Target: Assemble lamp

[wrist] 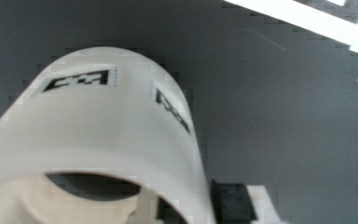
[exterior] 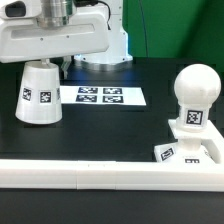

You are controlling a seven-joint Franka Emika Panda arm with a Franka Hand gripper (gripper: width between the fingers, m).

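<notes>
The white tapered shade (exterior: 40, 95) stands narrow end up at the exterior view's left, tags on its side. My gripper (exterior: 57, 63) is right over its top. In the wrist view the shade (wrist: 114, 120) fills the left half of the picture with its dark opening near me. One dark finger (wrist: 234, 200) lies against the outside of its wall; the other finger is inside the shade. The jaws look shut on the shade's upper wall. The round-headed bulb (exterior: 193, 100) stands upright on the flat square base (exterior: 178, 153) at the exterior view's right.
The marker board (exterior: 100, 96) lies flat just beside the shade; its corner shows in the wrist view (wrist: 327, 12). A long white rail (exterior: 110, 172) runs along the near edge of the black table, against the base. The arm's white body hangs over the shade.
</notes>
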